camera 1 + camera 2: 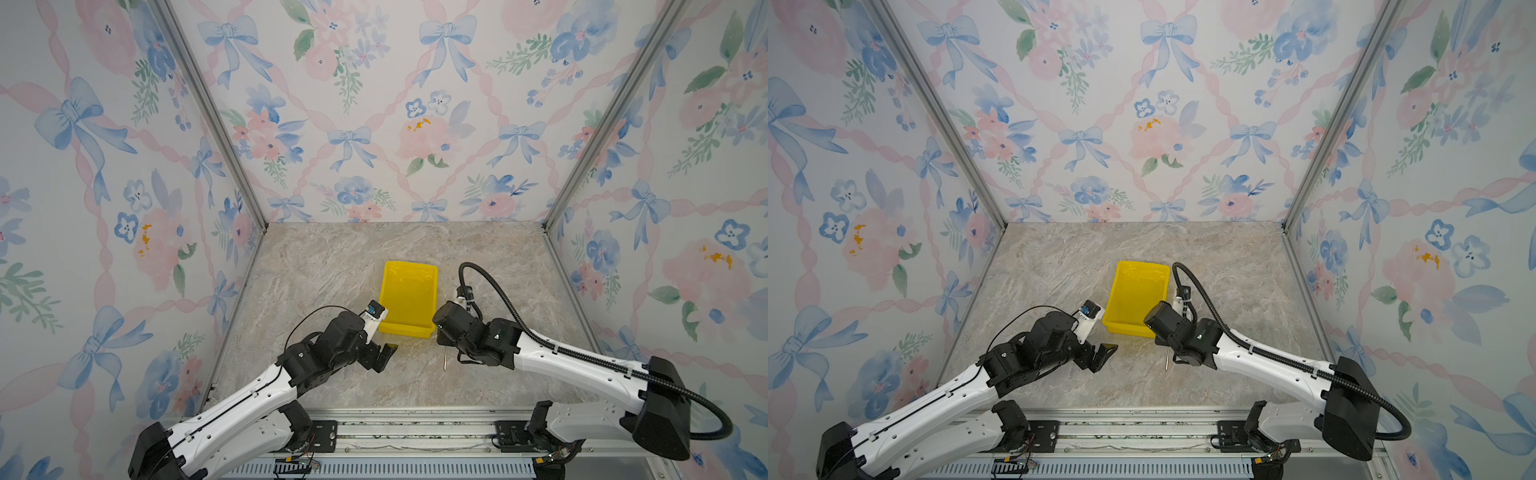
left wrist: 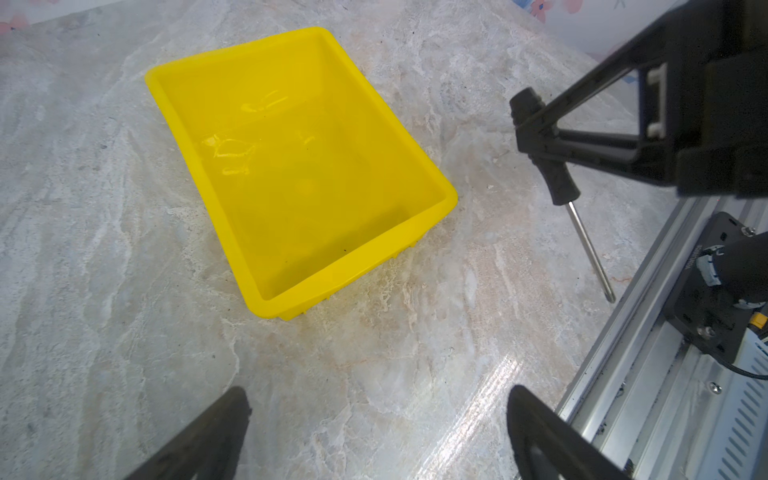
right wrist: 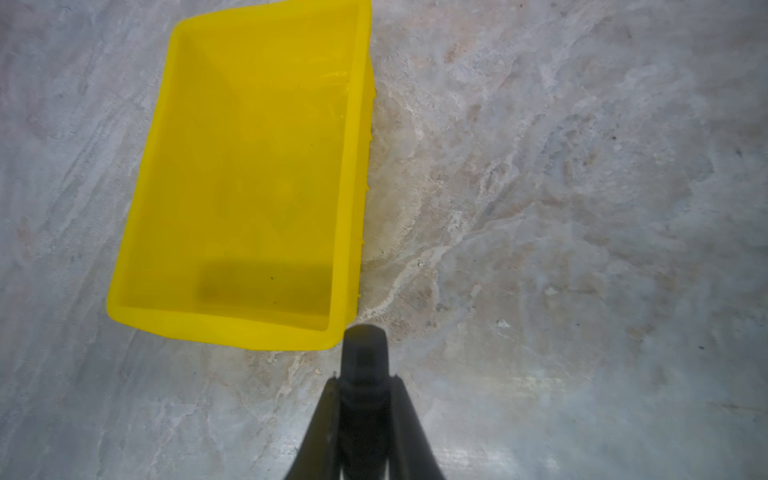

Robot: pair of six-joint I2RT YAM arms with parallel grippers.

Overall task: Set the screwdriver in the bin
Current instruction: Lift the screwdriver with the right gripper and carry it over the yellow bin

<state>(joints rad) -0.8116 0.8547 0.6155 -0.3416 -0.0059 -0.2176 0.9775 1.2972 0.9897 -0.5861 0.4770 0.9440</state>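
1: half done? our right gripper (image 2: 527, 122) is clamped on the screwdriver (image 2: 559, 183), just beside the bin (image 2: 451, 195).
2: yep, bin's empty. we've yet to carry it over the rim and let go.

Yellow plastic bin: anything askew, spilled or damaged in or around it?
Nothing stands out. The yellow rectangular plastic bin sits flat and empty; the slim black-handled screwdriver is clamped in the right claw beside it.
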